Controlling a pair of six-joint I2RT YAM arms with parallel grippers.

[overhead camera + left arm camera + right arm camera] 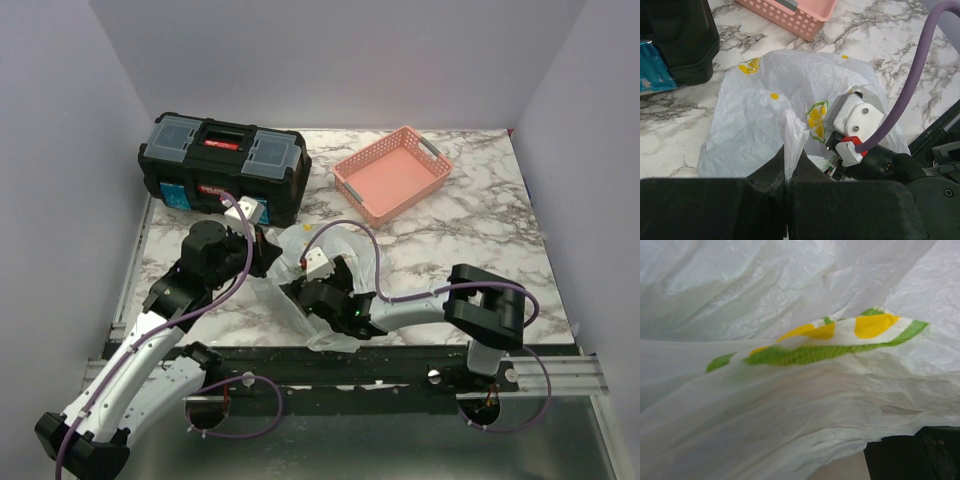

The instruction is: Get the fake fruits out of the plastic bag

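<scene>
The plastic bag (335, 240), crinkly white with yellow-green marks, lies on the marble table between the two arms. My left gripper (787, 167) is shut on a bunched fold of the bag's edge and holds it up. My right gripper (303, 292) reaches into the bag's mouth from the right. In the right wrist view the bag's film (790, 405) fills the picture. Only one black finger (920, 455) shows there, well off to the right, so the jaws stand open with nothing seen between them. The fake fruits are hidden.
A black toolbox (222, 165) stands at the back left, close behind the left arm. A pink slotted basket (392, 173) sits at the back right. The right arm's white wrist block and purple cable (855, 117) lie over the bag.
</scene>
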